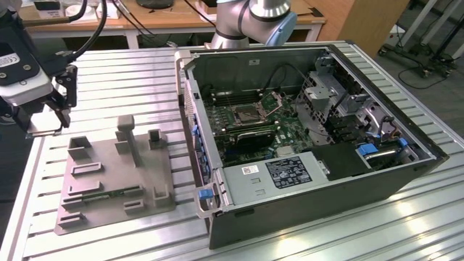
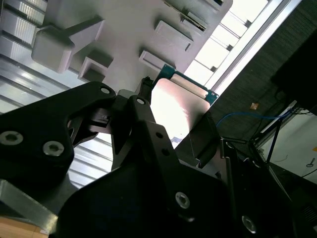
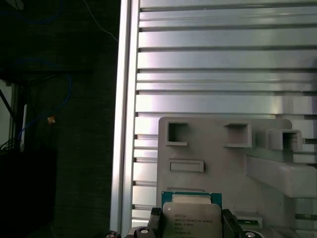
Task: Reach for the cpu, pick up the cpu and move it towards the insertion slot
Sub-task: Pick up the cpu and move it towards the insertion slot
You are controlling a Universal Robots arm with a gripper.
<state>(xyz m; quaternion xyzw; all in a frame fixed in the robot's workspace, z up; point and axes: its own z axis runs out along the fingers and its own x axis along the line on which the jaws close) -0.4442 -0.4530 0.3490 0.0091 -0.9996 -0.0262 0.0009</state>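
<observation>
My gripper point(image 1: 45, 126) hangs over the table's edge at the exterior view's left, shut on the cpu point(image 1: 43, 131), a small pale square plate held flat between the fingers. In the first wrist view the cpu point(image 3: 191, 214) shows its silver top and green rim between the two dark fingers point(image 3: 155, 219), above the near end of the grey plastic tray point(image 3: 218, 163). The second wrist view shows the cpu point(image 2: 181, 99) gripped at its sides. The insertion slot point(image 1: 250, 113), a silver-framed socket, lies inside the open computer case point(image 1: 312, 179), far to the exterior view's right of the gripper.
The grey tray point(image 1: 108, 174) with raised blocks lies on the ribbed aluminium table point(image 1: 116, 76) between gripper and case. A green memory stick point(image 1: 108, 193) rests in the tray. The arm's base point(image 1: 250, 22) stands behind the case. The table edge drops off beside the gripper.
</observation>
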